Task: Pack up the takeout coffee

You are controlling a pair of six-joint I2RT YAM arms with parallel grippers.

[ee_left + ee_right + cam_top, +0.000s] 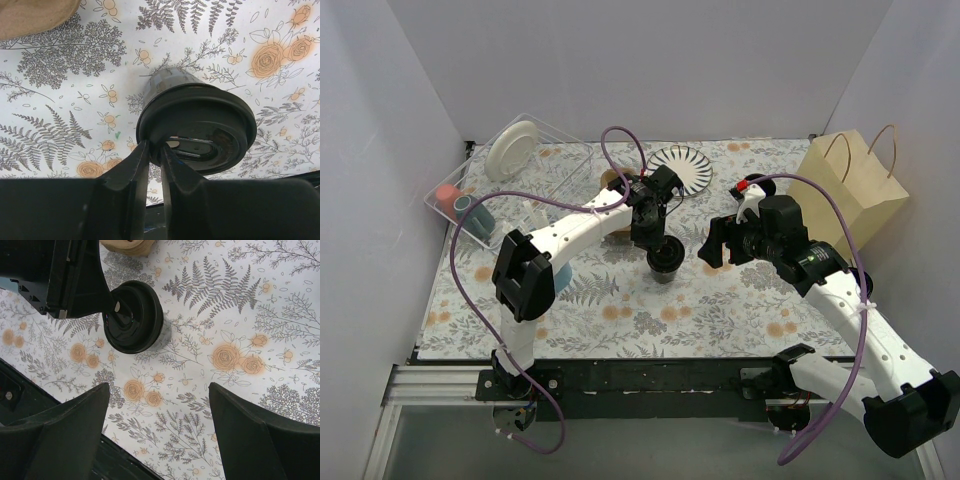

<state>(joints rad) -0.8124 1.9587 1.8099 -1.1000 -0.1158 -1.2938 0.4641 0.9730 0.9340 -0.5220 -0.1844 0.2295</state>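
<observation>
One takeout coffee cup (665,260), dark with a round black lid, stands upright on the flowered cloth at the table's middle. My left gripper (657,238) comes down on it from above. In the left wrist view the gripper (155,146) has its two fingers (131,172) nearly together, both over the top of the lid (200,125). The right gripper (713,246) hovers just right of the cup, open and empty. Its wrist view shows the cup (136,317) ahead to the left, beyond the wide-apart fingertips (90,405).
A brown paper bag (852,185) stands at the back right. Behind the cup are a striped plate (683,168) and a brown cardboard carrier (613,180). A clear bin (550,140) with dishes fills the back left. A light-blue cup (563,274) sits by the left arm.
</observation>
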